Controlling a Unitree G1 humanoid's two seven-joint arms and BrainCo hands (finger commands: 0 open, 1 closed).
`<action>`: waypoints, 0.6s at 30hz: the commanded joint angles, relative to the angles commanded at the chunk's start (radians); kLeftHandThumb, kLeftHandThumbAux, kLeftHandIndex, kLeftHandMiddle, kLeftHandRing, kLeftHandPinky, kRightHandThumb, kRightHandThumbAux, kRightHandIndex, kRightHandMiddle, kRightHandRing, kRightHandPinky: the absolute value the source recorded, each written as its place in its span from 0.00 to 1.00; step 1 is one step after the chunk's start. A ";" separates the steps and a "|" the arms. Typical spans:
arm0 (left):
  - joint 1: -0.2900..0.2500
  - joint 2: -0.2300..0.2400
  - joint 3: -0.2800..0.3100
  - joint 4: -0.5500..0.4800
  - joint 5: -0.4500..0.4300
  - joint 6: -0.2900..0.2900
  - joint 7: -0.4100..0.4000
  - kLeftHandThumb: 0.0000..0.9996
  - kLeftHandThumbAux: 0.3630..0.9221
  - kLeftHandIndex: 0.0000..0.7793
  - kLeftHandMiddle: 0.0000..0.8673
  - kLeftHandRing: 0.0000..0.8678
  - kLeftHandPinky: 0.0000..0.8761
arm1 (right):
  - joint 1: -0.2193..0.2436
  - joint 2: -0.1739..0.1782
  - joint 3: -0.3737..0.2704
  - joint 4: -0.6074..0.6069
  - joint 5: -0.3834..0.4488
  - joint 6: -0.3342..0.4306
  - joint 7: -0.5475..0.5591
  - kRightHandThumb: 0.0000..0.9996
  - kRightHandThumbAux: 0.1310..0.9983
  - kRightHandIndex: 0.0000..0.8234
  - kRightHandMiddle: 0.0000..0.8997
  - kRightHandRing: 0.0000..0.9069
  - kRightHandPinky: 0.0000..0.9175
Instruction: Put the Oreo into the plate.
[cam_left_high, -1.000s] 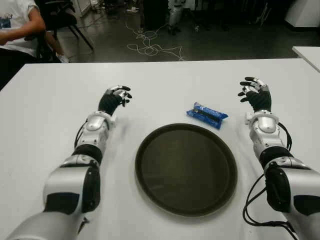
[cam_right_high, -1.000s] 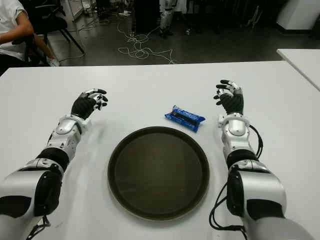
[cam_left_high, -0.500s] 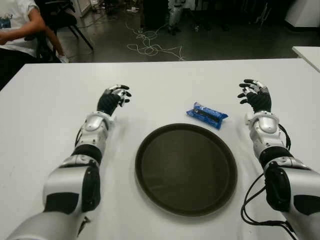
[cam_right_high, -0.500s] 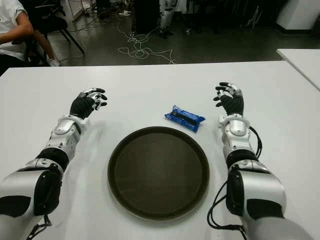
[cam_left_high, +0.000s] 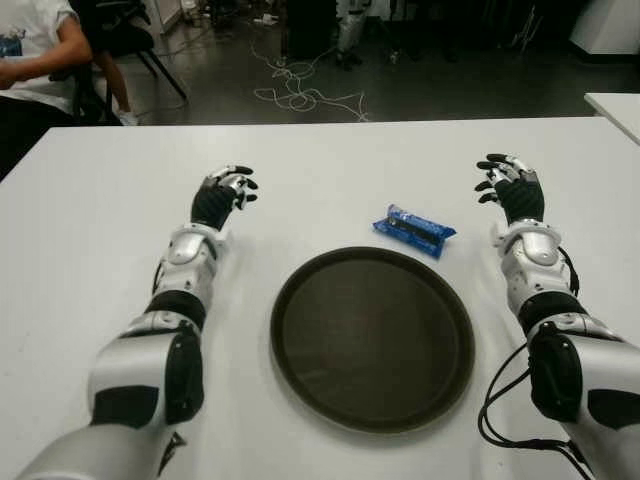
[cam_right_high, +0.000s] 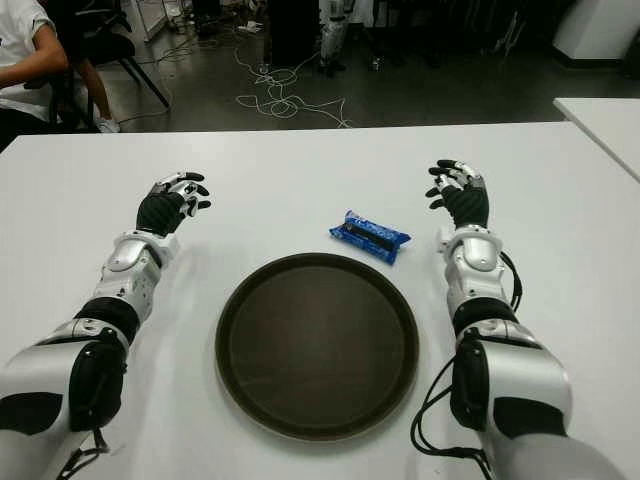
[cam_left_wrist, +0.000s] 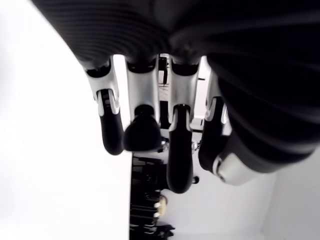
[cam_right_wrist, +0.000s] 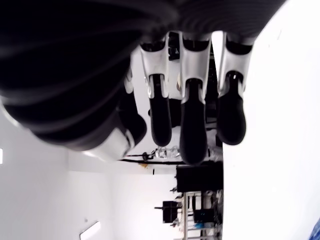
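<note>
Oreo pack (cam_left_high: 413, 229) on table (cam_left_high: 90, 230) just beyond plate (cam_left_high: 372, 338); left hand (cam_left_high: 221, 195) empty, fingers relaxed; right hand (cam_left_high: 510, 187) likewise.

Oreo pack (cam_left_high: 413, 230) just beyond plate (cam_left_high: 300, 300)

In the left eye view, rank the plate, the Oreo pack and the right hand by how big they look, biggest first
1. Plate, by far the largest.
2 and 3. Oreo pack and right hand look about alike, so I won't rank them.
</note>
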 joint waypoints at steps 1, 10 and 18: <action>-0.001 0.000 0.001 0.000 -0.001 0.000 -0.001 0.85 0.53 0.54 0.67 0.86 0.87 | 0.000 -0.001 -0.001 0.000 0.001 0.002 0.003 0.70 0.68 0.53 0.80 0.81 0.81; -0.014 0.010 0.005 0.005 0.007 0.035 0.035 0.82 0.56 0.48 0.60 0.66 0.69 | -0.003 -0.016 0.018 0.004 -0.025 0.033 -0.009 0.69 0.67 0.52 0.70 0.71 0.71; -0.022 0.024 -0.011 0.009 0.034 0.055 0.124 0.39 0.29 0.18 0.28 0.32 0.36 | -0.007 -0.030 0.051 0.011 -0.066 0.061 -0.029 0.68 0.68 0.52 0.62 0.62 0.61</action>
